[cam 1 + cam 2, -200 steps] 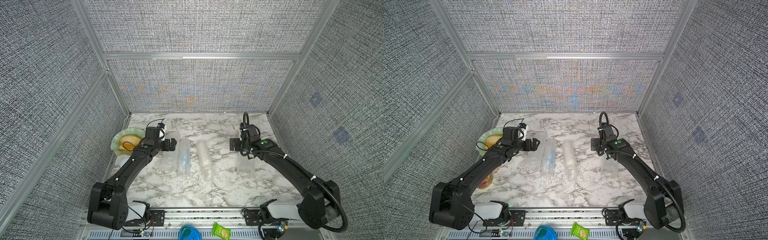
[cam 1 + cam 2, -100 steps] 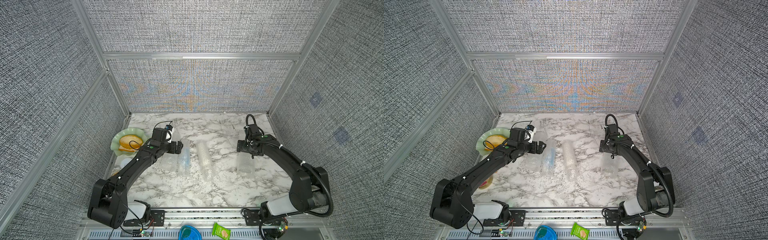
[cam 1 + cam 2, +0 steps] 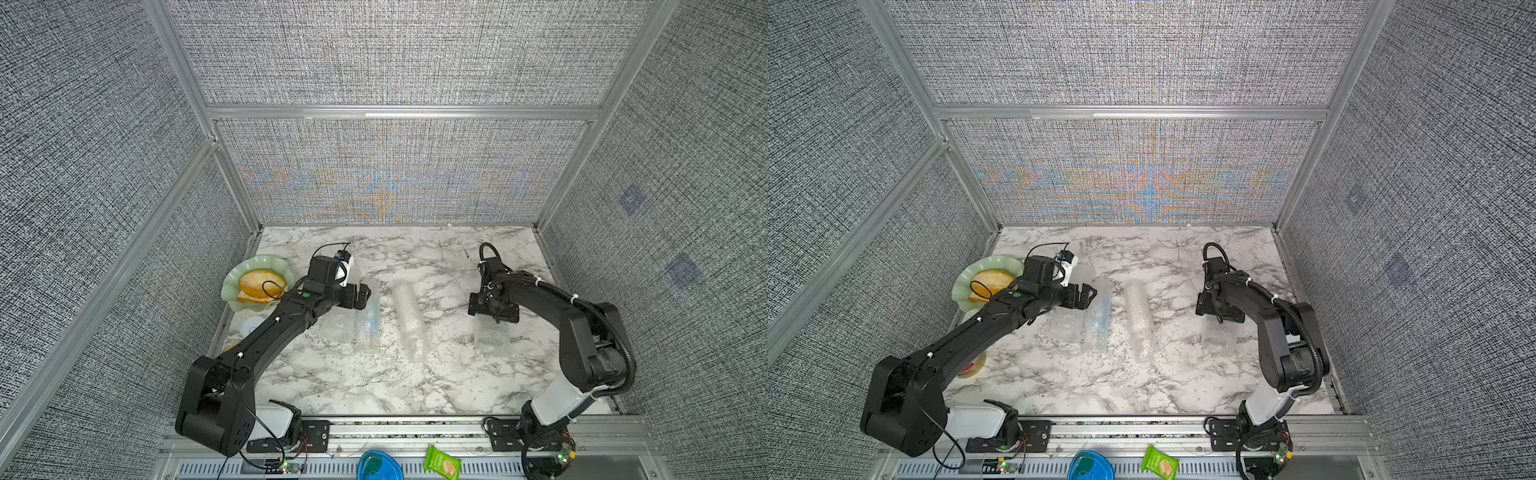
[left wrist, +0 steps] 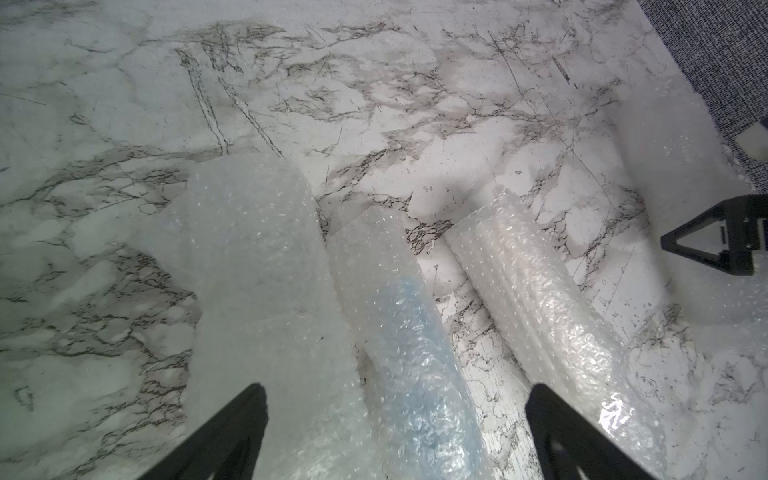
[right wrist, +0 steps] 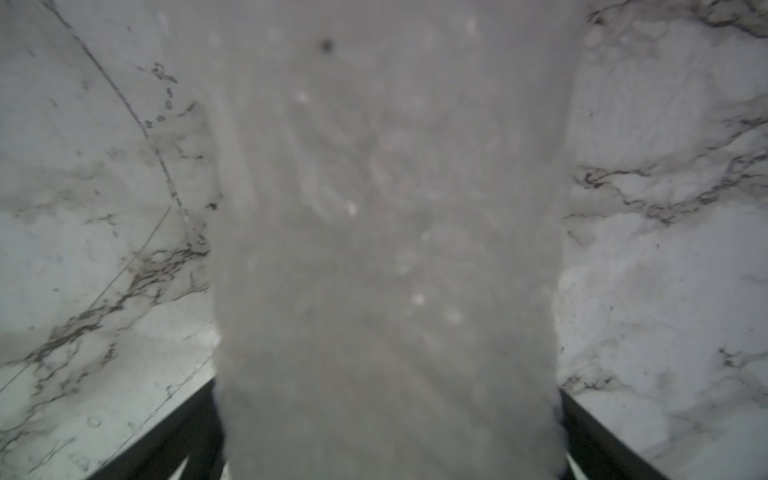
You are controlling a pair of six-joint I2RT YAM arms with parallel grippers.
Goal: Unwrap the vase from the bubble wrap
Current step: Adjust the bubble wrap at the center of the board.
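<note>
Bubble wrap [image 3: 409, 332] lies in four whitish, see-through pieces across the middle of the marble table [image 3: 374, 386] in both top views. From the robot's left to its right they are a flat sheet [image 3: 332, 326], a blue-tinted roll [image 3: 369, 320] touching the sheet's edge, a plain roll [image 3: 407, 307] just beside that, and a loose piece [image 3: 491, 334] well apart toward the right. The left gripper [image 3: 362, 296] hangs over the far end of the sheet and the blue-tinted roll with its jaws spread. The right gripper [image 3: 493, 313] sits over the middle of the loose piece, also spread wide. A green plate [image 3: 232, 291] of yellow food stands at the table's left edge, partly hidden by the left arm.

In the left wrist view the left gripper [image 4: 397, 388] is released and holds nothing. Its black fingers [image 4: 232, 424] stand on either side of the wrap below. The sheet [image 4: 257, 270] looks milky and soft. The blue-tinted roll [image 4: 399, 332] is crinkly, and pale blue shows through its layers. The plain roll [image 4: 540, 299] is tightly wound and glossy.

The right wrist view is blurred. The loose piece [image 5: 386, 187] reaches from one finger of the right gripper [image 5: 386, 388] to the other. The jaws stand wide, unclenched, and whether they touch the wrap cannot be told.
</note>
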